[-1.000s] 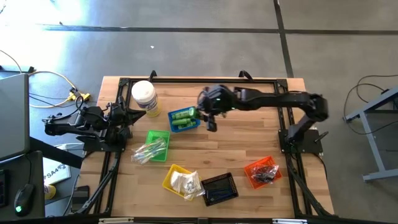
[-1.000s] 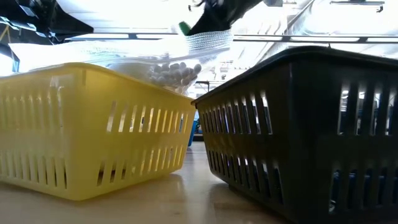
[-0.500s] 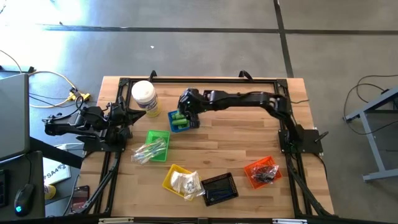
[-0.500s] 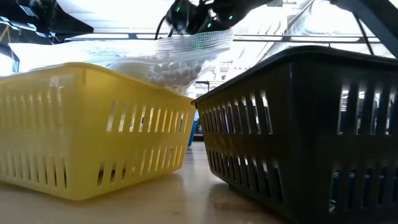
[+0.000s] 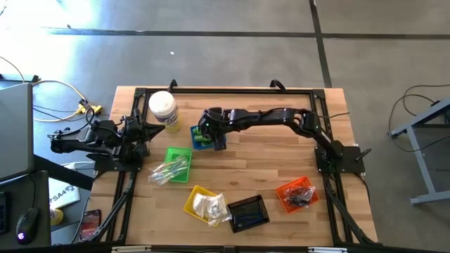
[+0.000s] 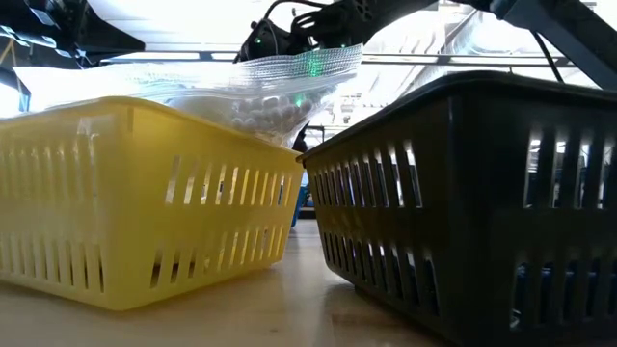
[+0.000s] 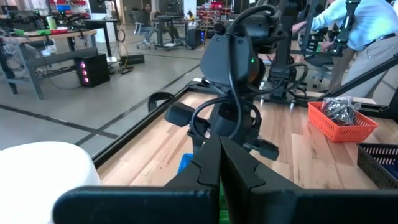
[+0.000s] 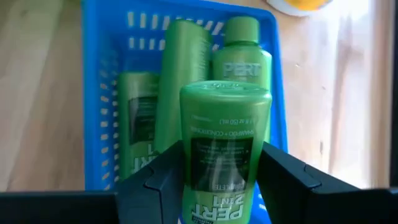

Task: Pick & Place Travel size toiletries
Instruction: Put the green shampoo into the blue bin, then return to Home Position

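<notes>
Green bottle (image 8: 225,146) gripped by right gripper (image 8: 214,180) over blue basket (image 8: 102,93), white jar (image 5: 163,108) nearby

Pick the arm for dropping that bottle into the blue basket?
Right. The right gripper already holds the green bottle directly over the blue basket. The left gripper is parked at the table's left edge, shut and empty.

Wooden table (image 5: 267,158) with baskets (image 5: 293,195), jar (image 5: 162,108)
</notes>
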### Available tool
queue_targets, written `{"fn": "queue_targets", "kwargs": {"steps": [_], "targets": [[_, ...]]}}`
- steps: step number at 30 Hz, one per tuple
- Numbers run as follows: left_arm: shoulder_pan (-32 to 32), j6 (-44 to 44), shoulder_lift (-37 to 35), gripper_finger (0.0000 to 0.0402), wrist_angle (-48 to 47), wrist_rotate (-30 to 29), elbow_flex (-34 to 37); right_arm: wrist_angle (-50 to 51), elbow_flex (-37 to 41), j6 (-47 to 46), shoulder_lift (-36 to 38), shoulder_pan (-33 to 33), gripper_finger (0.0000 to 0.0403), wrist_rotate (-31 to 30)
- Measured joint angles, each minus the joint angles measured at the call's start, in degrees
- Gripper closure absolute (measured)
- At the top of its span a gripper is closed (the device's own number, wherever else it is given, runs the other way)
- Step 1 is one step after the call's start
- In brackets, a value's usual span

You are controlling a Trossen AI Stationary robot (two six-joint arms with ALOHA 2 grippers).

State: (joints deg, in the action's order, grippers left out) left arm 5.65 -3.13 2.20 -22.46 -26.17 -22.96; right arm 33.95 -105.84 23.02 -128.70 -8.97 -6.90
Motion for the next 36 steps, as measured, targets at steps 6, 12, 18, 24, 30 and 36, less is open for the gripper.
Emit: {"fn": "queue_targets", "kwargs": {"steps": [6, 12, 18, 24, 30, 36], "targets": [[0.00, 0.06, 0.00, 0.0402, 0.00, 0.00, 0.00, 0.33, 0.04, 0.96, 0.13, 0.67, 0.0210, 1.74], [0.00, 0.06, 0.00, 0.0402, 0.00, 0.00, 0.00, 1.01, 0.15, 0.61, 0.55, 1.49, 0.0171, 1.44], [0.00, 0.06, 0.00, 0.0402, 0.00, 0.00, 0.00, 3.01, 0.15, -0.98, 3.24, 2.59, 0.0170, 0.87], [0.00, 0.08, 0.00, 0.0402, 0.00, 0.00, 0.00, 3.66, 0.15, -1.26, 9.72, 2.82, 0.0173, 11.75], [0.00, 0.08, 0.00, 0.0402, -0.02, 0.00, 0.00, -1.68, 0.57, -5.85, 18.85, -0.78, 0.0232, 42.12], [0.00, 0.10, 0.02, 0.0402, -0.28, -0.35, 0.00, -8.41, 6.65, -10.14, 29.07, -1.89, 0.0359, 44.35]]}}
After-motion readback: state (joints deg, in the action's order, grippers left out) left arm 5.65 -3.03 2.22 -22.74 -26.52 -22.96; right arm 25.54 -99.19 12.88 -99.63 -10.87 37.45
